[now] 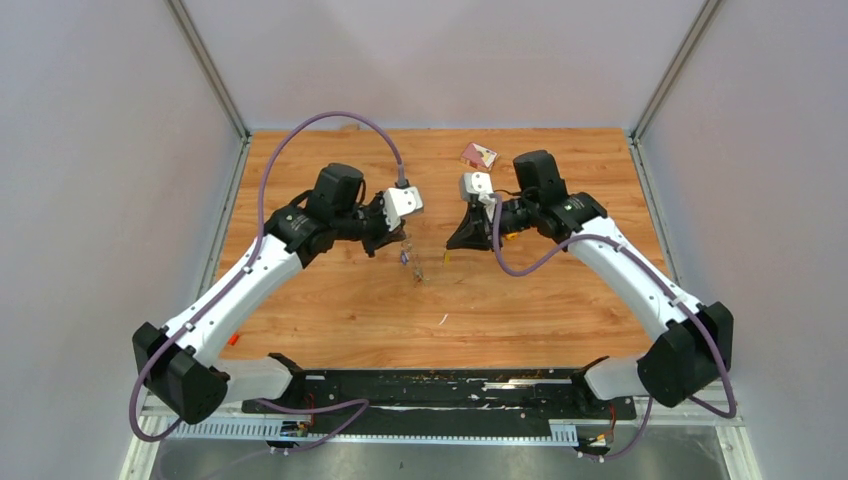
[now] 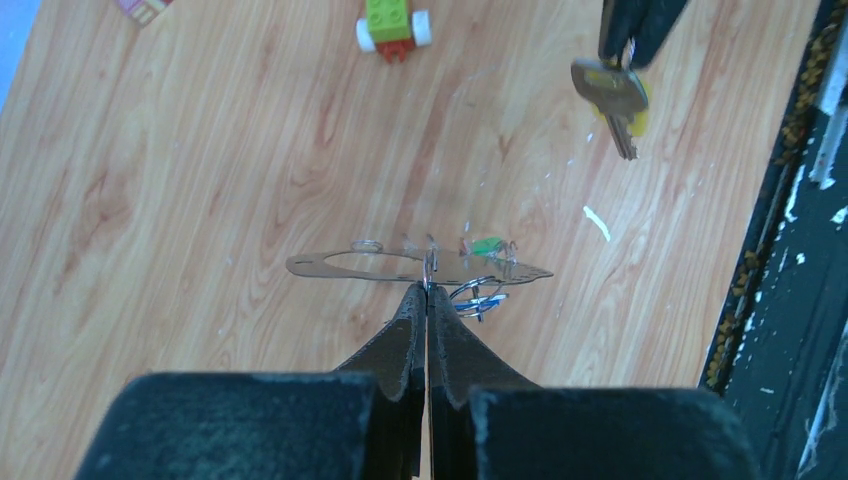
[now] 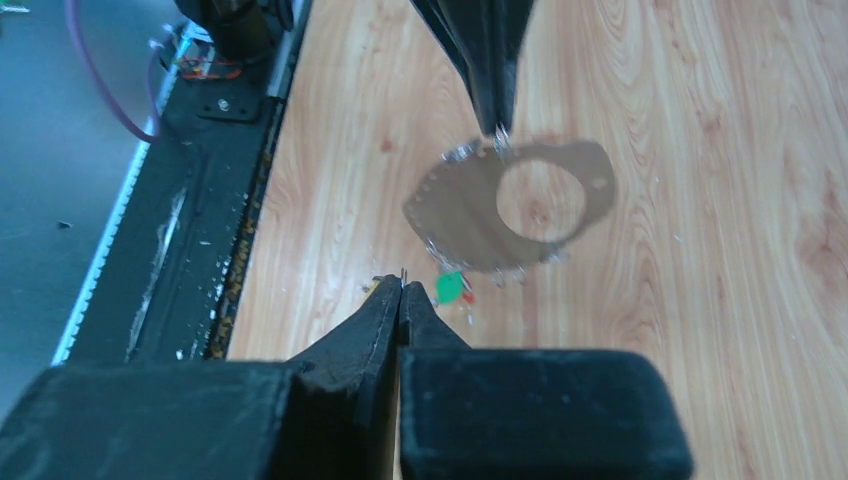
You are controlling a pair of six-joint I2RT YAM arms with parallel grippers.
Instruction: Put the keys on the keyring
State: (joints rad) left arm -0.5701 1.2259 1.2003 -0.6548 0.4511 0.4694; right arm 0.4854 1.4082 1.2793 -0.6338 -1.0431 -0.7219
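My left gripper (image 2: 428, 287) is shut on a small ring at the edge of the keyring (image 2: 325, 265), a flat grey loop held above the table and seen edge-on. The keyring (image 3: 455, 215) shows its hollow middle in the right wrist view, with a green tag (image 3: 450, 288) and a red bit hanging under it. My right gripper (image 3: 402, 285) is shut on a silvery key (image 2: 608, 88) with a yellow tag (image 2: 641, 122), held apart from the keyring. In the top view the left gripper (image 1: 403, 240) and right gripper (image 1: 447, 248) face each other over the table's middle.
A green-yellow-red toy car (image 2: 392, 22) stands on the wood beyond the keyring. A red block with a white grid (image 1: 478, 155) lies at the back. A white scrap (image 1: 443, 319) lies nearer the black base rail (image 1: 450, 385).
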